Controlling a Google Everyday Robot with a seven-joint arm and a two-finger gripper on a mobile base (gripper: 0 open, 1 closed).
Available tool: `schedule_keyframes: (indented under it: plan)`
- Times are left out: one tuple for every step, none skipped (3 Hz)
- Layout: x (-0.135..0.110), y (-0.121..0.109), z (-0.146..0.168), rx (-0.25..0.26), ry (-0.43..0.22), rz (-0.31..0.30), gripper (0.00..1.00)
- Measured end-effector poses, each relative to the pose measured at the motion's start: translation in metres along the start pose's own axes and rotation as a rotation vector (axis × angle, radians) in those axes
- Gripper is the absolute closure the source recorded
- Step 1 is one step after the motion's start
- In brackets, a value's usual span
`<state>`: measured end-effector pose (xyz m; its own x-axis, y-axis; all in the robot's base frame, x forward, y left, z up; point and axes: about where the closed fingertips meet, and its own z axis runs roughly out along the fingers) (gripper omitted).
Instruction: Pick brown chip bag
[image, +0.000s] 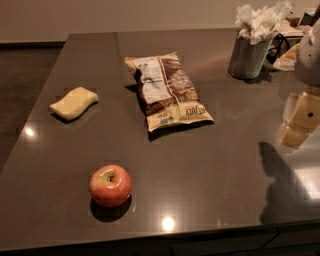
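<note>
— Where is the brown chip bag (167, 92)?
— Flat on the middle of the counter (215, 150), well apart from my gripper (301, 120). That sits at the right edge, partly cut off; I cannot tell whether it is apart or together.
— What else is unclear?
— White paper (260, 20) hides the metal can's (248, 59) mouth, and the bag's lettering is mostly unreadable.

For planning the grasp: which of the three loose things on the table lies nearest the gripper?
The brown chip bag, the large crinkly packet; sponge and apple lie farther left. The gripper is at the right edge.
</note>
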<state>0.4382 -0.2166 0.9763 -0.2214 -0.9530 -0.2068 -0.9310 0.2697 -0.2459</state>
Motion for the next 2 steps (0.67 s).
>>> schedule_keyframes:
  plan:
    - [0.0,0.0,0.0,0.0,0.0,0.0,0.0]
    - [-0.0057,-0.0045,0.001,-0.028,-0.003,0.01,0.0]
